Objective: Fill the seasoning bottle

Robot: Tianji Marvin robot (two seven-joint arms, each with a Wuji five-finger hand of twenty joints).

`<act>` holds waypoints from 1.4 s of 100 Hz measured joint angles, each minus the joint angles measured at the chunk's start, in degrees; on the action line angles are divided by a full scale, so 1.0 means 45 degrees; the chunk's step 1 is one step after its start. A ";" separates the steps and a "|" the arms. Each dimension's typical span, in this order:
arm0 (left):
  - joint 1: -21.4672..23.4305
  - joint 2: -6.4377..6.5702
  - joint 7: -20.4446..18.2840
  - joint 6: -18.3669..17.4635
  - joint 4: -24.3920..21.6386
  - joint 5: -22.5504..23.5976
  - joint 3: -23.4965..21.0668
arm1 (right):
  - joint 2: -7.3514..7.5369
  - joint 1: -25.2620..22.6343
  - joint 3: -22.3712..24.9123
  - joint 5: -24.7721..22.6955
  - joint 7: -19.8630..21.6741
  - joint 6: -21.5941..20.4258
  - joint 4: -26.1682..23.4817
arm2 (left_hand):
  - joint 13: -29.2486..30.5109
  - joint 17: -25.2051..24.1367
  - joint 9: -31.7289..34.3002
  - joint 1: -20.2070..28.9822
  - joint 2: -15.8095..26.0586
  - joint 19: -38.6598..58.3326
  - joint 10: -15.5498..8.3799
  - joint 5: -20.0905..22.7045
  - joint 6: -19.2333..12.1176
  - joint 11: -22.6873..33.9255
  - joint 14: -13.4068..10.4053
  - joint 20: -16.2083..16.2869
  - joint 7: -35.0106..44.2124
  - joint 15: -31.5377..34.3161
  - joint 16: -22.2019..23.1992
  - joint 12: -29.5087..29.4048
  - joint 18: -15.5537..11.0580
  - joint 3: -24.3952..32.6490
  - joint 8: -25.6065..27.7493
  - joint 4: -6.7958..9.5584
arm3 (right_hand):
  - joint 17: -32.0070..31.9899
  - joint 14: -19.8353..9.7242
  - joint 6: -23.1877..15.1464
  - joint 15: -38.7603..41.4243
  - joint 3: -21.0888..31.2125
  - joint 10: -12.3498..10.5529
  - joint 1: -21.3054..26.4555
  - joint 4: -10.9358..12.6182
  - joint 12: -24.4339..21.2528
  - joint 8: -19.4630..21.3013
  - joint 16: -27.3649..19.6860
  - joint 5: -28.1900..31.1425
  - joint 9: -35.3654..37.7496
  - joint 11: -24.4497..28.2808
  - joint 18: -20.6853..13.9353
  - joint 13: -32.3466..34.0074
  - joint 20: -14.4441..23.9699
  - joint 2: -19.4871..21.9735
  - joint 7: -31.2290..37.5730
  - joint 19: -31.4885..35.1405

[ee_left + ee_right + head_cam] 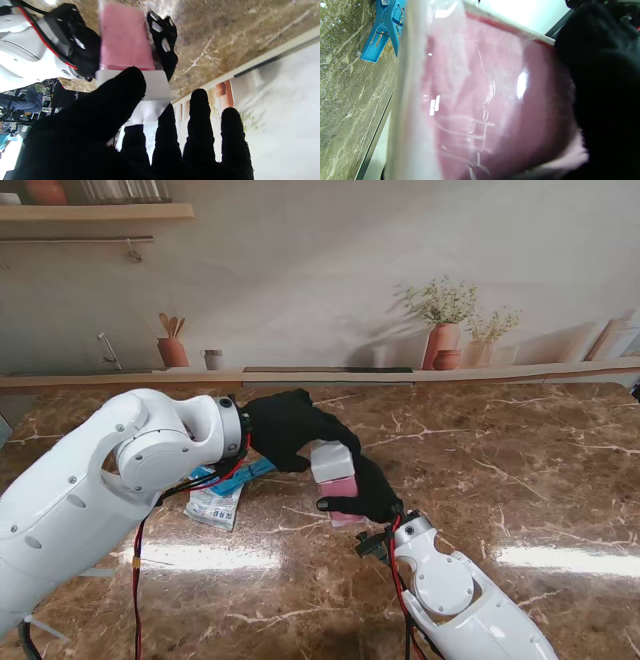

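No legible writing on seasoning bottle [333, 470], packet [214, 504].

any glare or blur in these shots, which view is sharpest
Stand view: sharpest overall, with two bright light streaks glaring on the marble table. Left wrist view: the left hand is a dark blur up close, the seasoning bottle is soft, and the backdrop looks washed out. Right wrist view: the bottle fills the frame out of focus with specular highlights; the right hand is blurred, while the blue clip is fairly clear.
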 measured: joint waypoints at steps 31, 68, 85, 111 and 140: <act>-0.0166 -0.0187 0.0315 0.1476 0.0548 -0.1034 0.0518 | 0.0016 0.0008 -0.0089 0.0065 0.0029 -0.0076 0.0031 | 0.1892 0.0932 0.2655 -0.2906 -0.0705 0.1606 0.1100 0.2087 0.2217 0.1245 0.0064 0.0004 0.2042 0.1210 0.0723 0.1501 -0.0577 -0.1280 0.0466 -0.0665 | 0.0004 -0.0006 0.0000 0.0000 0.0000 0.0000 0.0005 0.0000 0.0001 0.0000 0.0002 0.0000 0.0000 0.0002 0.0004 0.0000 0.0001 0.0000 0.0009 -0.0001; -0.0128 -0.0434 0.1382 0.2254 0.0924 -0.1043 0.0895 | 0.0032 0.0052 -0.0110 -0.0407 -0.0132 -0.0043 0.0116 | 0.4612 0.2414 0.6486 -0.1924 -0.1080 0.3688 0.1459 0.5352 0.2843 0.2021 0.0649 0.0620 0.3920 0.3665 0.1988 0.3418 0.0379 -0.6651 -0.0515 -0.1235 | 0.0007 -0.0008 0.0000 -0.0010 0.0000 0.0000 0.0012 0.0000 0.0003 0.0002 0.0002 0.0000 0.0000 0.0003 0.0012 0.0000 0.0002 0.0000 0.0026 -0.0001; 0.0622 -0.0732 0.2743 0.3131 0.0761 -0.0435 0.0662 | 0.0029 0.0124 -0.0065 -0.0408 -0.0276 0.0029 0.0123 | 0.5475 0.3058 0.7452 -0.1998 -0.1698 0.4403 0.1696 0.6181 0.2885 0.2172 0.0666 0.0886 0.4208 0.4438 0.2228 0.3573 0.0767 -0.6725 -0.0555 -0.1234 | 0.0008 -0.0008 0.0028 -0.0010 -0.0004 0.0000 0.0012 -0.0006 0.0004 0.0002 0.0002 -0.0140 0.0000 0.0003 0.0012 0.0000 0.0003 0.0207 0.0038 -0.0003; 0.1054 -0.0862 0.2613 0.4748 0.0157 -0.0244 0.0493 | 0.0008 0.0230 -0.0078 -0.0707 -0.0406 0.0093 0.0144 | 0.6222 0.3593 0.8327 -0.2172 -0.1721 0.5012 0.2077 0.6850 0.3504 0.2184 0.0972 0.1118 0.4238 0.5071 0.2416 0.3377 0.1102 -0.6732 -0.0538 -0.1234 | 0.0008 -0.0018 0.0154 0.0020 -0.0009 0.0000 -0.0001 -0.0010 0.0004 0.0003 0.0002 -0.0148 0.0000 0.0003 0.0012 0.0000 0.0004 0.0276 0.0039 -0.0149; 0.1397 -0.0971 0.3044 0.5934 -0.0243 -0.0006 0.0260 | -0.0046 0.0269 -0.0157 -0.1070 -0.0695 0.0036 0.0256 | 0.7066 0.4309 0.9463 -0.3209 -0.0987 0.5746 0.2278 0.8138 0.4339 0.2767 0.1336 0.1148 0.4240 0.5870 0.2427 0.3244 0.1411 -0.6602 -0.0151 -0.1232 | 0.0028 -0.0021 0.0457 0.0205 -0.0013 0.0020 -0.0001 -0.0013 0.0012 0.0003 0.0009 -0.0155 0.0000 0.0005 0.0022 0.0004 0.0004 0.0389 0.0039 -0.0155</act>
